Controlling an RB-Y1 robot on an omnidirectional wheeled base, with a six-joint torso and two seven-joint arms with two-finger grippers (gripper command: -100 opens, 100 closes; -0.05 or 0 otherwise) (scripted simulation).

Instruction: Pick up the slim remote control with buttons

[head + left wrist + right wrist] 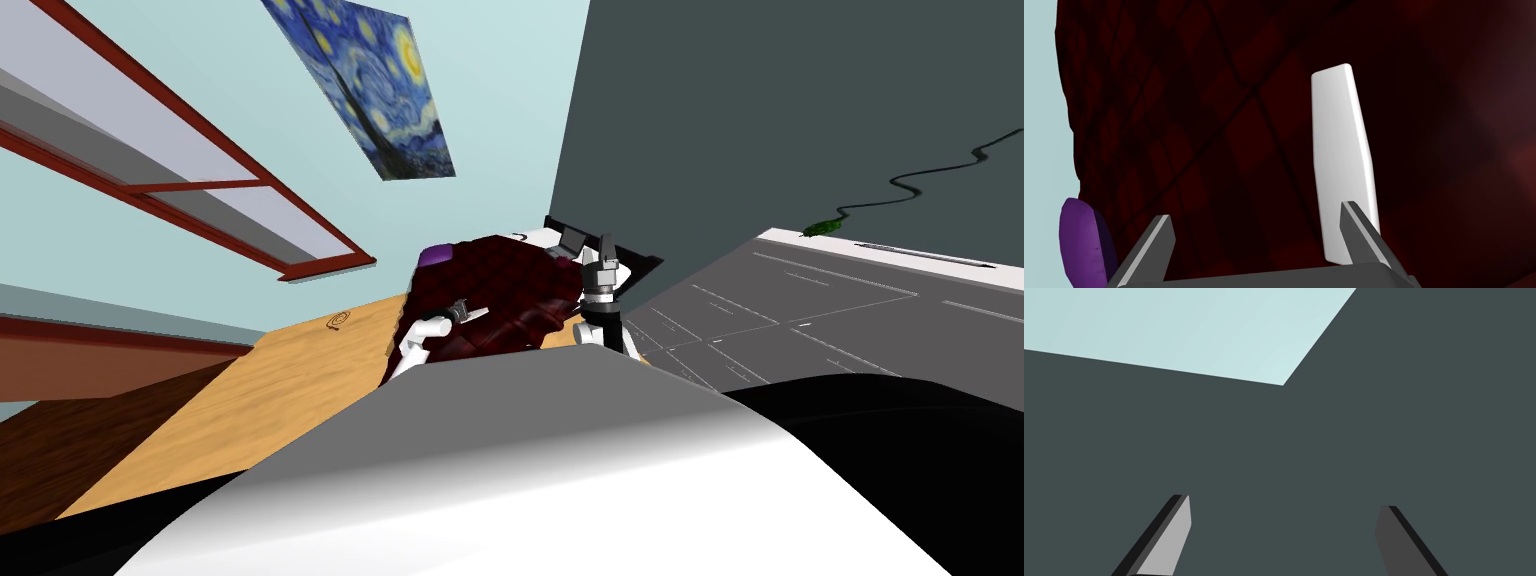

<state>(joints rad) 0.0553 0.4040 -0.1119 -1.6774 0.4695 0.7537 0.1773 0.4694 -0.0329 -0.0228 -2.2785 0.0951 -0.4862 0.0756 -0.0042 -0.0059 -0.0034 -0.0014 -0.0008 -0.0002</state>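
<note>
Left wrist view: a dark red, diamond-quilted cover (pixel 1224 125) spreads wide, with a purple rounded cushion (pixel 1081 245) at its edge. On the cover lies the slim white remote control (pixel 1341 155) — a plain, smooth slab. The left gripper (pixel 1256 212) stands spread, one finger overlapping the remote's near end. The right gripper (pixel 1284 500) — also spread — is raised nearby.

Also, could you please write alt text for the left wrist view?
A slim plain white remote lies on a dark red checked blanket, its near end behind one finger of the open left gripper rather than centred between the two. A purple cushion sits beside the other finger.
</note>
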